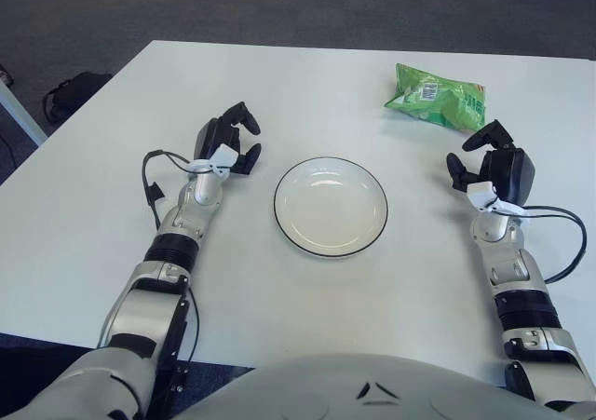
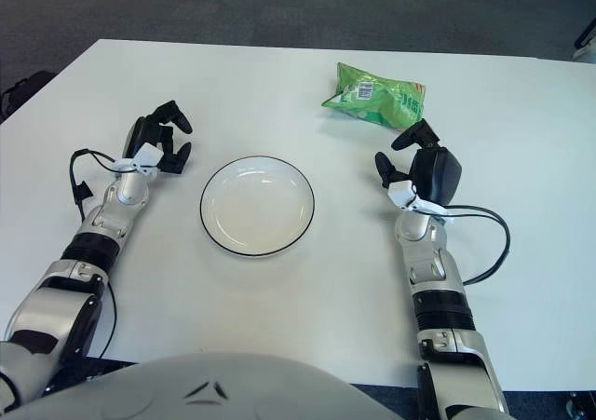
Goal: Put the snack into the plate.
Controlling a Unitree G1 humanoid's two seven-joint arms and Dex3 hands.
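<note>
bare table (image 1: 410, 159) between right hand (image 1: 491, 164) and snack (image 1: 438, 97) (seemingly unobstructed).

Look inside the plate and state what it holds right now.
The plate holds nothing; its whole pale inside shows, uncovered. The green snack bag lies on the table beyond the right hand. The left hand shows left of the plate.
</note>
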